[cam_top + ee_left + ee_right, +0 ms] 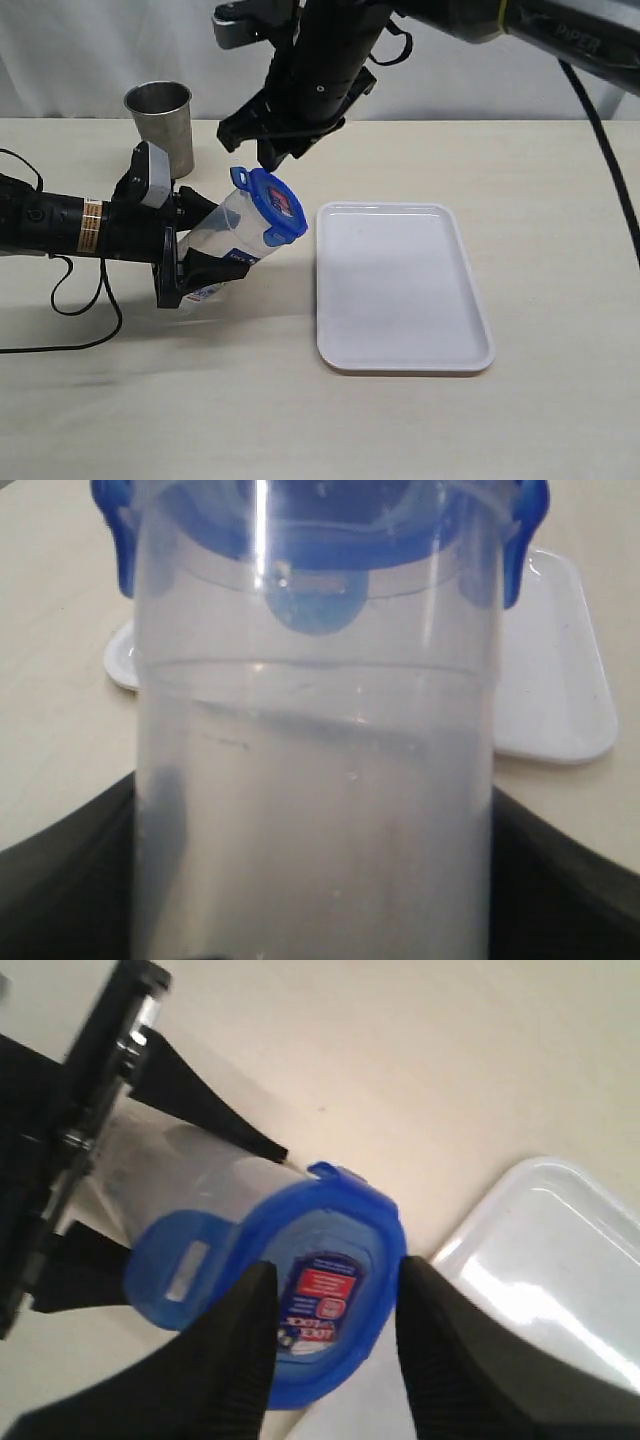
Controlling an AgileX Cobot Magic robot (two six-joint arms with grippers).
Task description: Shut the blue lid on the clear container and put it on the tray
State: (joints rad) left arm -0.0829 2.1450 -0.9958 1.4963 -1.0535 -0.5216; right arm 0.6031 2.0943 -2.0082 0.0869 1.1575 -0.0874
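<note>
The left gripper [208, 242] pinches the clear container [226, 232] low on its body, one dark finger [196, 207] above it and one below, the jaws closed firmly on the plastic. The container leans over between those fingers, its mouth angled up and away from the left gripper's wrist. Whether its base touches the table [120, 400] cannot be told.

The blue lid [272, 208] sits on the container's mouth, well beyond the left fingertips, with its red-and-white sticker facing outward. One flap [241, 178] stands flared out from the rim; whether the others are snapped down cannot be told.

The right gripper [255, 150] hangs just above the lid with its fingers partly open. In the right wrist view the two black fingers [235, 1360] frame the lid [330, 1225] on either side, gripping nothing.

The tray [405, 365] lies flat on the table past the lid from the left fingers, its near corner close to the lid's edge. The container rests outside it. A grey steel cup [160, 120] stands upright behind the left gripper, apart from both sets of fingers.
</note>
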